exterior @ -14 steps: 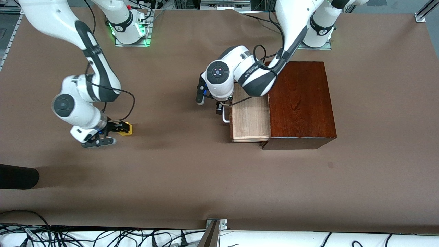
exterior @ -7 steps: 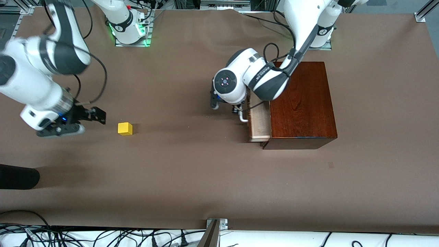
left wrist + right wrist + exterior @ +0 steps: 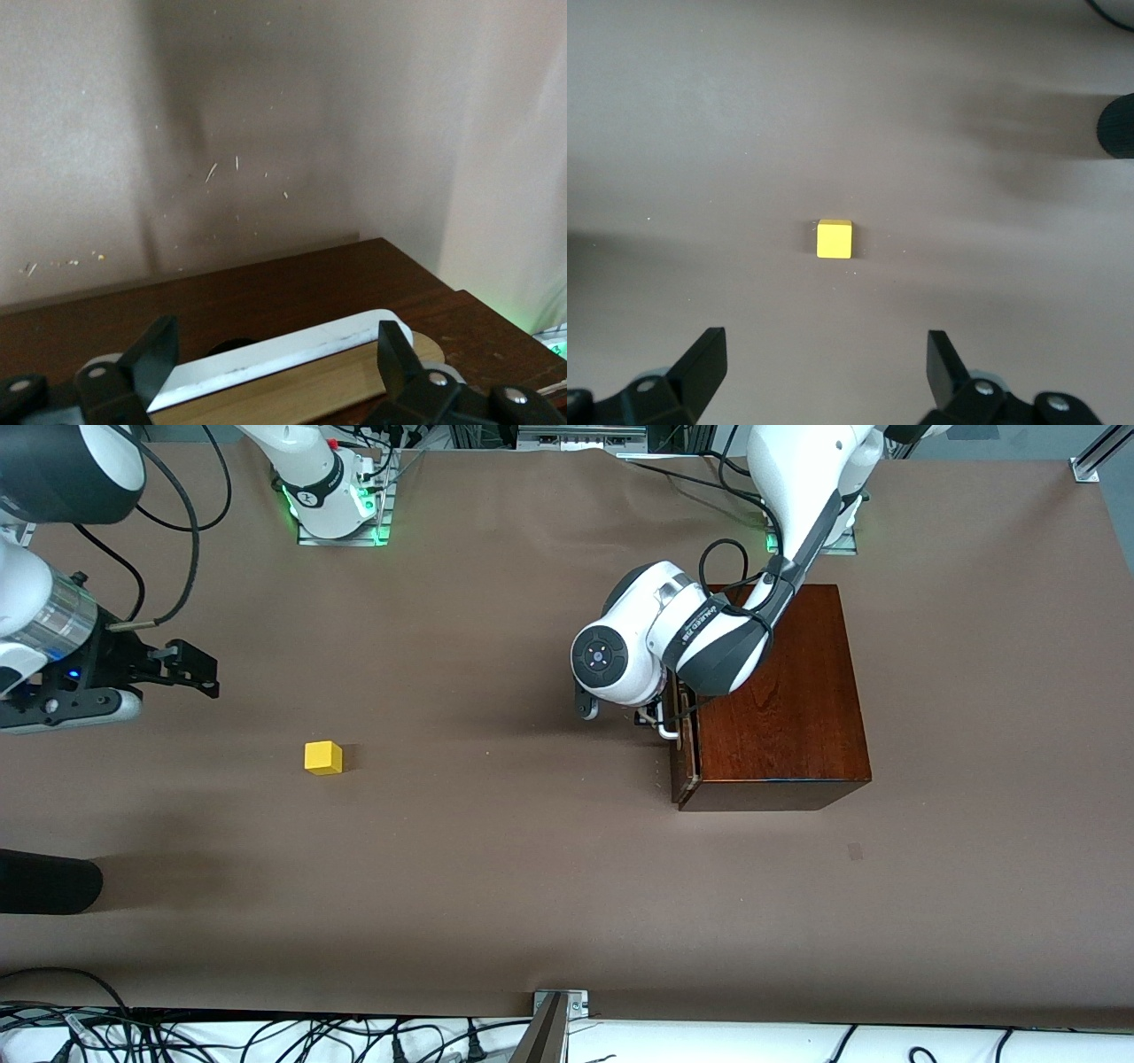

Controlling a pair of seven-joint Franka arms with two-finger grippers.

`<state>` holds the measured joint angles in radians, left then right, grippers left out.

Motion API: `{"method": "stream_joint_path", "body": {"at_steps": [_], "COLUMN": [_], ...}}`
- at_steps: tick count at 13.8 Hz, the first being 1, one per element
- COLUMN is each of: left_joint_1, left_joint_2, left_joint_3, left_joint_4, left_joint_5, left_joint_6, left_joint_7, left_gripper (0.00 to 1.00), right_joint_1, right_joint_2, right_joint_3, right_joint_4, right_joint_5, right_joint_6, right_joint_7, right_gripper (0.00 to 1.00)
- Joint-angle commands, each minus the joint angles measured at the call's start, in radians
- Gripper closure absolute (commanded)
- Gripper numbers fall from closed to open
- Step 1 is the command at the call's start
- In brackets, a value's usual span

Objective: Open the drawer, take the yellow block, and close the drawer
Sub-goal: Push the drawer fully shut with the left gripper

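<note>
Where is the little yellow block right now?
The yellow block sits alone on the bare table, toward the right arm's end, well away from the wooden box. The open right gripper is up in the air, apart from it.

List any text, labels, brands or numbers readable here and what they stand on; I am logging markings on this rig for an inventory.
Lettering on the dark band of the left arm's forearm: there, but too small and slanted to read.
Round marks on the two arm bases, and: too small to read.
The drawer, its white handle, the yellow block and the table: no text visible.
</note>
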<state>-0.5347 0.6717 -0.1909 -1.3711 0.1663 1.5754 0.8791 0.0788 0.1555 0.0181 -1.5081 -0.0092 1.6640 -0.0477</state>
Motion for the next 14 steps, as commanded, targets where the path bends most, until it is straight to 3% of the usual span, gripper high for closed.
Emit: {"method": "stream_joint_path", "body": {"at_steps": [1, 6, 9, 14], "left_joint_1": [0.009, 0.01, 0.019, 0.123], "left_joint_2": [-0.053, -0.058, -0.145, -0.224], "left_joint_3": [0.013, 0.004, 0.005, 0.016], "left_joint_4": [-0.046, -0.04, -0.029, 0.099], "left_joint_5": [0.045, 0.05, 0.041, 0.058], "left_joint_6": [-0.023, -0.018, -0.02, -0.147], "left_joint_7": [0.001, -0.024, -0.088, -0.086], "left_gripper": [0.0, 0.0, 0.0, 0.0], "right_joint_1": [-0.002, -0.004, -0.007, -0.004], "right_joint_2": [0.015, 0.013, 0.013, 0.013], "right_joint_3": [0.017, 0.011, 0.008, 0.017], "right_joint_4": [0.028, 0.029, 0.029, 0.029], "right_joint_5": [-0.032, -0.054, -0.049, -0.052], "right_joint_6": [-0.035, -0.033, 0.02, 0.022], "right_joint_7": [-0.009, -0.006, -0.001, -0.003], "right_gripper": [0.0, 0.0, 0.0, 0.0]}}
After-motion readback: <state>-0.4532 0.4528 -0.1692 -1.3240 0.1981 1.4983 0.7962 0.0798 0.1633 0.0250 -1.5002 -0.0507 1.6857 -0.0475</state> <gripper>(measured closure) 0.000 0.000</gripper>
